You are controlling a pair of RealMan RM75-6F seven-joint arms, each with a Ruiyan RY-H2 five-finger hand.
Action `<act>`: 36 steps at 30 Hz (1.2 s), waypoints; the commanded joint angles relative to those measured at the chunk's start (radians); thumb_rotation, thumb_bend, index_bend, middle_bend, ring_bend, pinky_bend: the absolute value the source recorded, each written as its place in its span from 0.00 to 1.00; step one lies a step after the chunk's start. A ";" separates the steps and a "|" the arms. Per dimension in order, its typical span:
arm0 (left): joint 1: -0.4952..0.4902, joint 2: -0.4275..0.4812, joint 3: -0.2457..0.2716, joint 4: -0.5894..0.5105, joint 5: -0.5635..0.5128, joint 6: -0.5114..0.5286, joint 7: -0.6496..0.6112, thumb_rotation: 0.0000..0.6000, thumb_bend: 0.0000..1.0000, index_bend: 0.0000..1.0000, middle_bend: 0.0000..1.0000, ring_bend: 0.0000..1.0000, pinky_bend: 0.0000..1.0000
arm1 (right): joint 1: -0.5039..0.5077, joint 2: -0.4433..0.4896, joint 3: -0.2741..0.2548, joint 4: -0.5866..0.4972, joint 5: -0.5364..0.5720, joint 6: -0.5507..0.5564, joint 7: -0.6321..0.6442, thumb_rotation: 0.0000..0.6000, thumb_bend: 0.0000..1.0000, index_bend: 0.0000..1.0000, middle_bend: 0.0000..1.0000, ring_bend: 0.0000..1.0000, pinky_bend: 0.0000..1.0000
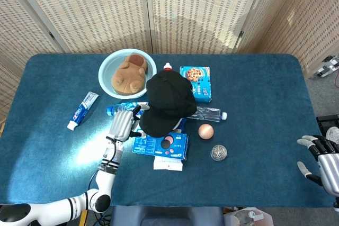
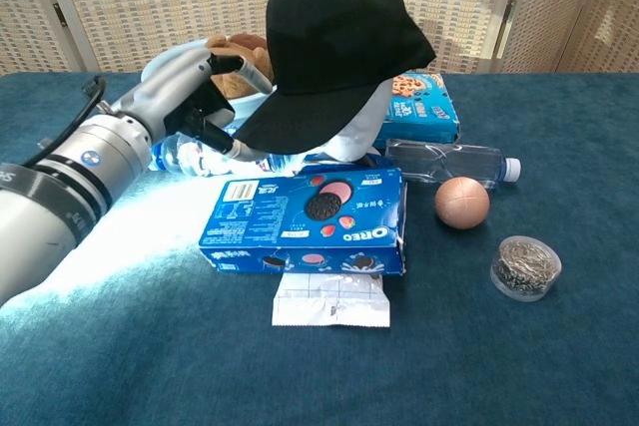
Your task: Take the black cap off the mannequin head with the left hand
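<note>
The black cap (image 2: 334, 42) (image 1: 167, 101) sits on the white mannequin head (image 2: 351, 137) at the table's middle, its brim pointing front-left. My left hand (image 2: 195, 102) (image 1: 123, 121) is open just left of the brim, with its fingertips (image 2: 250, 77) at the brim's edge, and I cannot tell whether they touch it. It holds nothing. My right hand (image 1: 321, 161) hangs open at the far right edge of the head view, off the table and away from everything.
An Oreo box (image 2: 305, 216) lies in front of the mannequin, with a white packet (image 2: 331, 301) before it. A water bottle (image 2: 444, 162), a pink ball (image 2: 461, 202) and a small round tin (image 2: 526, 266) lie right. A bowl with a plush bear (image 1: 128, 72), a cookie box (image 1: 196, 82) and toothpaste (image 1: 82, 110) surround them.
</note>
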 commanded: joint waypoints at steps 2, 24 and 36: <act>-0.014 -0.011 -0.011 -0.003 -0.022 -0.006 0.005 1.00 0.08 0.33 0.99 1.00 1.00 | -0.001 0.000 0.001 0.001 0.002 0.000 0.002 1.00 0.29 0.33 0.28 0.19 0.29; -0.035 -0.060 -0.032 0.098 -0.015 0.048 -0.121 1.00 0.28 0.46 1.00 1.00 1.00 | 0.000 0.000 0.001 0.003 0.003 -0.004 0.001 1.00 0.29 0.33 0.28 0.19 0.29; -0.012 -0.023 -0.011 0.154 0.079 0.140 -0.213 1.00 0.33 0.54 1.00 1.00 1.00 | 0.003 0.004 0.004 -0.008 0.005 -0.010 -0.010 1.00 0.29 0.33 0.28 0.19 0.29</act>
